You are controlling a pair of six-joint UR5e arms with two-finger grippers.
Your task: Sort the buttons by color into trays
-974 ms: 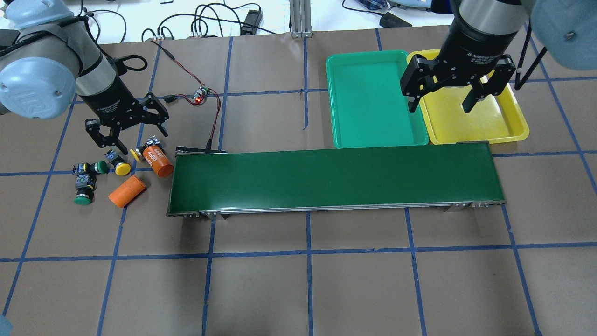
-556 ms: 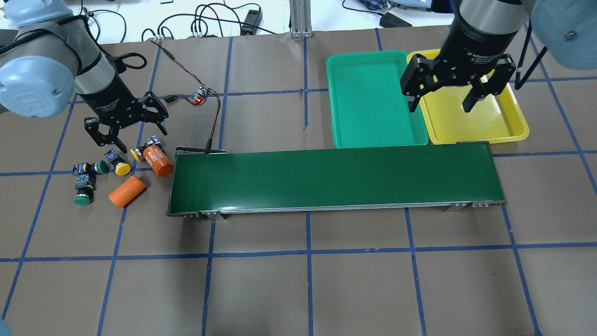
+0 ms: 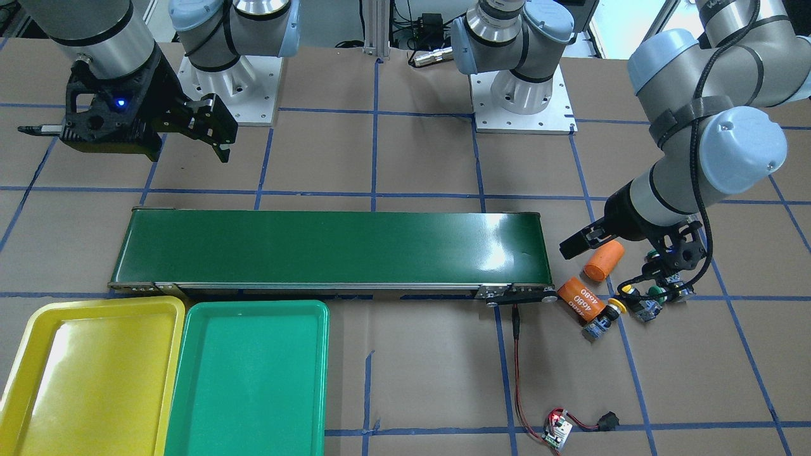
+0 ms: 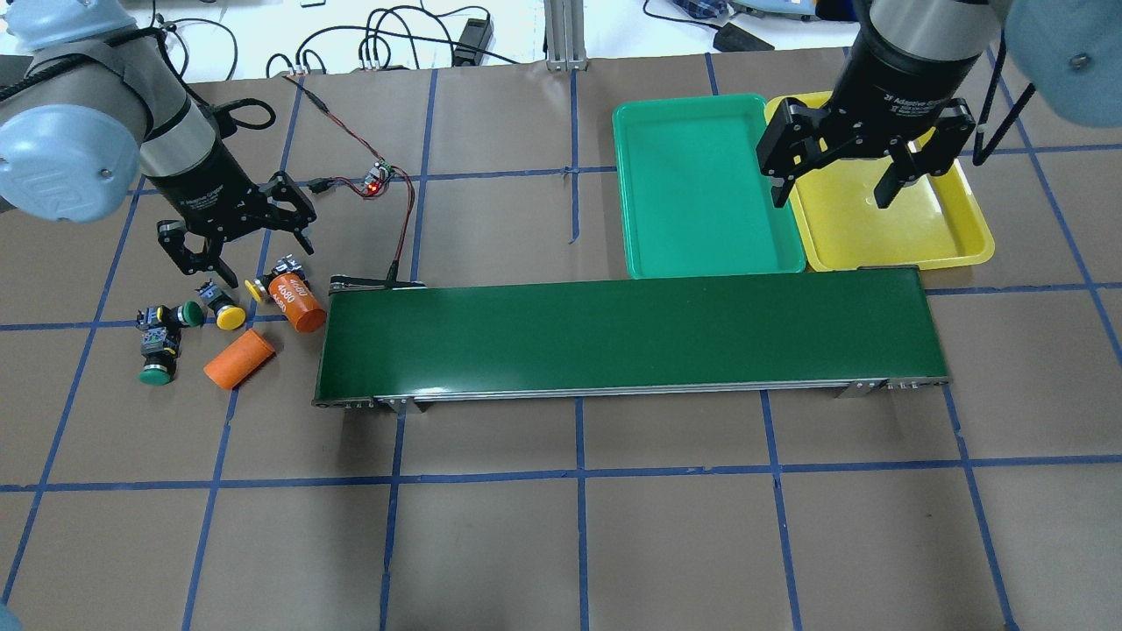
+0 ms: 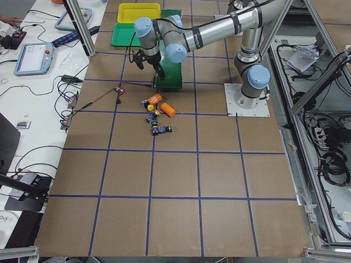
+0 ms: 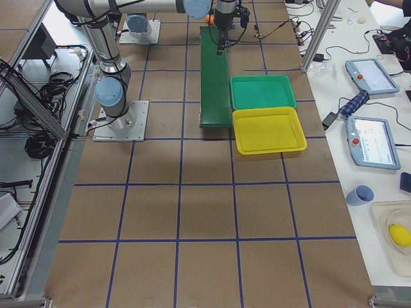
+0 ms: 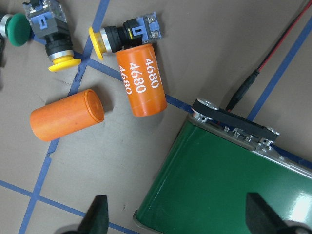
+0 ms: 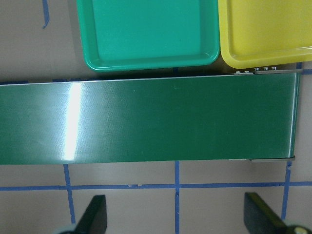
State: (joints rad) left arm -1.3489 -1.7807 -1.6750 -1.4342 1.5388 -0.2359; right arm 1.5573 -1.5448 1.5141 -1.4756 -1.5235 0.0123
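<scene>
Our left hand (image 4: 266, 261) hangs open and holds nothing at the left of the overhead view. In its wrist view the two fingertips (image 7: 97, 217) stand wide apart at the bottom edge. Just below it in the overhead view, all four buttons lie on the surface (image 4: 614, 543).

The first yellow button (image 4: 230, 315) lies on its side. The second yellow button (image 4: 272, 279) lies right of it, against the top end of the 4680 cylinder (image 4: 296, 302). Further left the upper green button (image 4: 187, 313) and the lower green button (image 4: 155, 372) lie just beside each other. A plain orange cylinder (image 4: 239, 358) lies between them and the left end of the belt (image 4: 627, 337).

Our right hand (image 4: 829, 200) is also open and holds nothing. It hangs at the upper right, with one finger over the right rim of the green tray (image 4: 701, 175) and the other over the yellow tray (image 4: 877, 237). The trays sit side by side, touching, along the belt's upper edge, well apart from the buttons.
</scene>
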